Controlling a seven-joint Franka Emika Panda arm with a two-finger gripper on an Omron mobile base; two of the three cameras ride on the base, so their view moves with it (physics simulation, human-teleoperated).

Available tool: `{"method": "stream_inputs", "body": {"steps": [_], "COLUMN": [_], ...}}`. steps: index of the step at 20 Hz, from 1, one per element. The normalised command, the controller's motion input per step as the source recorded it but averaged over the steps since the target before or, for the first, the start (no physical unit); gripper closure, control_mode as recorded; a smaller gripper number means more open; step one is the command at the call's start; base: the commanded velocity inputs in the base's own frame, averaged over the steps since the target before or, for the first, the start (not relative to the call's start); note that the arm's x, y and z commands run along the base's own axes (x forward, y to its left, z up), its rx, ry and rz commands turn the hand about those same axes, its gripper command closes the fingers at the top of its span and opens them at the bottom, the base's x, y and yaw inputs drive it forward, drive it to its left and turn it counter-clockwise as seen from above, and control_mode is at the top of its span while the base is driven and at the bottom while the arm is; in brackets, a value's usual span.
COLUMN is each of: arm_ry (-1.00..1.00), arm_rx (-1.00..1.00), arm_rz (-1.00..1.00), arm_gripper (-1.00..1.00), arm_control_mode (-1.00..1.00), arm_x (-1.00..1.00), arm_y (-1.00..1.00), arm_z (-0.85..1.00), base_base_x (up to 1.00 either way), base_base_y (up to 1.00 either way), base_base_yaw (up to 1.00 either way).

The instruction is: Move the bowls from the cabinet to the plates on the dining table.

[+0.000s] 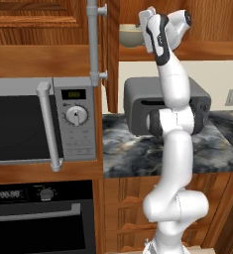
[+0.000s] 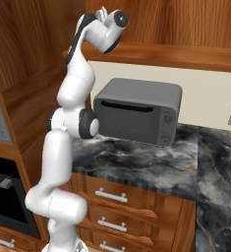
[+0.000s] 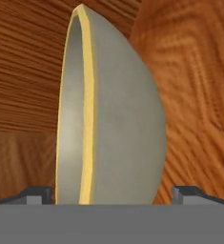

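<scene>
So we're parked in front of the cabinet (image 1: 48, 20), the reddish-brown wooden one up on the wall, and one bowl (image 3: 111, 119) is basically all we're looking at from the hand camera. It's a small round thing, grey-olive on the outside with a pale yellow rim running along its edge, and since the hand is rolled over, the bowl reads as tipped on its side there with its rim running top to bottom. From the left base camera we can spot that bowl (image 1: 131, 34) sitting on the shelf inside the cabinet, just behind the open door (image 1: 112, 54) with its long silver bar handle (image 1: 93, 42), and the inside looks lighter than the outside. We count one bowl, that's it. The gripper (image 3: 112, 193) is up at the cabinet shelf too, its jaws spread as wide as they go with one dark fingertip (image 3: 35, 194) on either side of the bowl, not squeezing it. Below the cabinet we've got one grey toaster oven (image 2: 136, 110) on a dark marbled counter (image 2: 136, 162), one microwave (image 1: 41, 121) off to the side of that, one oven (image 1: 38, 218) under the microwave, and wooden drawers (image 2: 117, 206) under the counter.
</scene>
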Motion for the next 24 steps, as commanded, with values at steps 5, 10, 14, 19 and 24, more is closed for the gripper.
{"method": "stream_inputs", "body": {"steps": [5,10,14,19,24], "arm_ry": [0.04,0.03,0.02,0.01,0.01], "arm_rx": [0.00,0.00,0.00,0.00,0.00], "arm_rz": [0.03,0.03,0.03,0.04,0.05], "arm_gripper": [-1.00,1.00,1.00,1.00,1.00], "arm_control_mode": [-1.00,-1.00,-1.00,-1.00,-1.00], "arm_x": [0.17,0.05,0.01,0.00,0.00], "arm_y": [0.03,0.07,0.02,0.00,0.00], "arm_z": [-0.14,-0.25,-0.23,-0.24,-0.24], "base_base_x": [0.00,0.00,0.00,0.00,0.00], "base_base_y": [0.00,0.00,0.00,0.00,0.00], "base_base_yaw": [0.00,0.00,0.00,0.00,0.00]}}
